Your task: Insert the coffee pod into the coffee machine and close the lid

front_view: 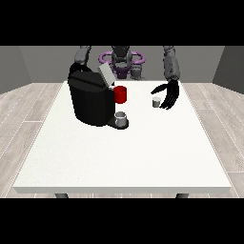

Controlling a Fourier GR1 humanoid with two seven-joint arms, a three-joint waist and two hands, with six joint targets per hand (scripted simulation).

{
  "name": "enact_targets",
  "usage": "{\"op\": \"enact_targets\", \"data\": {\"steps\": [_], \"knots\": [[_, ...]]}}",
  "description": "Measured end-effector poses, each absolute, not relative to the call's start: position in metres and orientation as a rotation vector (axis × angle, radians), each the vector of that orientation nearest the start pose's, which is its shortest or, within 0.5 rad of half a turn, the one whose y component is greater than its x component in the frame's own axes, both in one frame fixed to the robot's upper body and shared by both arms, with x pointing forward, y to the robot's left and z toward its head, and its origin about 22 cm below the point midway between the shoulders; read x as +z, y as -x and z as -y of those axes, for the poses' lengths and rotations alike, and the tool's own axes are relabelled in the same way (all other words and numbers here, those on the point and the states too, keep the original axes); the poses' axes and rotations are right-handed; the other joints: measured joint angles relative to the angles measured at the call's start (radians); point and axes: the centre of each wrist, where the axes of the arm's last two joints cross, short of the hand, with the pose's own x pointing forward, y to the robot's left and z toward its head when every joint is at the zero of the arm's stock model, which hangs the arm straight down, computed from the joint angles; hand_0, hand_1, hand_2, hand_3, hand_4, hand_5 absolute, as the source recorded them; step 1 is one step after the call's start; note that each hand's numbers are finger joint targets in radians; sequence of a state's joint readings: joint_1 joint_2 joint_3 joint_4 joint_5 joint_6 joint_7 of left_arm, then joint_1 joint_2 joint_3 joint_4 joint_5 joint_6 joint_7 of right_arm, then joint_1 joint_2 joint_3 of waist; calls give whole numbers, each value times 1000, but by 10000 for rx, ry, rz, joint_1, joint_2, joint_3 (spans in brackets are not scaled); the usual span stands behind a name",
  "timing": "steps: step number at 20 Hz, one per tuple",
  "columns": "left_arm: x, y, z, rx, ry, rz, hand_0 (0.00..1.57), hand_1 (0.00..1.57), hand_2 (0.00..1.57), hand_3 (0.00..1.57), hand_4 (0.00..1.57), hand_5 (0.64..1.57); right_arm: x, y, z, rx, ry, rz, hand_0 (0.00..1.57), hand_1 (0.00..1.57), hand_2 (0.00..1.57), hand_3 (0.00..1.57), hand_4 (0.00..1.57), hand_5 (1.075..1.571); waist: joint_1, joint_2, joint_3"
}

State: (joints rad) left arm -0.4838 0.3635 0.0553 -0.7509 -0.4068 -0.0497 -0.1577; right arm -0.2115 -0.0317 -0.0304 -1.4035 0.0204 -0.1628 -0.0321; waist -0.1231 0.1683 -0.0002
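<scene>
The coffee pod (156,101) could be knocked over by the open, relaxed hand at the view's right (168,96), since nothing is held; the coffee machine (91,99) lid (106,74) stands raised.

I look for lettering and find none I can read — no brand or label on the black coffee machine (91,100), none on its raised lid (106,75), no print on the red cup (120,94), the small pod (156,101) or the grey cup (121,117) under the spout — and no mark on the white table (124,157).
</scene>
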Motion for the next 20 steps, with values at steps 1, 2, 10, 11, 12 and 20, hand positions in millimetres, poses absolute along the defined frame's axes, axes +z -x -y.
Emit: {"op": "enact_targets", "data": {"steps": [1,2,10,11,12,20], "knots": [[-20,-343,-330,-6437,-4885,12758,547,547,697,454,0,1571,7,-290,221,-432,1249,16250,0,0,0,0,476,1571,-34,-27,-3],[-20,-344,-332,-6572,-5062,12713,608,608,745,483,0,1571,6,-289,224,-438,1278,16240,0,0,0,0,515,1571,-74,-23,-1],[-18,-355,-326,-6895,-6358,13381,837,837,974,737,391,1571,17,-297,217,-390,1157,16423,0,0,0,0,500,1571,-204,195,10],[-19,-355,-329,-6824,-6561,13597,824,824,972,737,389,1571,18,-295,212,-383,1072,16544,0,0,0,0,492,1571,-277,273,18],[-20,-355,-331,-6790,-6711,13644,836,836,974,748,380,1571,18,-293,210,-353,983,16564,0,0,0,0,505,1571,-330,279,25],[-13,-364,-334,-7685,-7591,13504,1115,1115,1173,966,280,1571,20,-296,210,-586,861,16718,0,0,0,0,414,1571,-432,434,30]]}}
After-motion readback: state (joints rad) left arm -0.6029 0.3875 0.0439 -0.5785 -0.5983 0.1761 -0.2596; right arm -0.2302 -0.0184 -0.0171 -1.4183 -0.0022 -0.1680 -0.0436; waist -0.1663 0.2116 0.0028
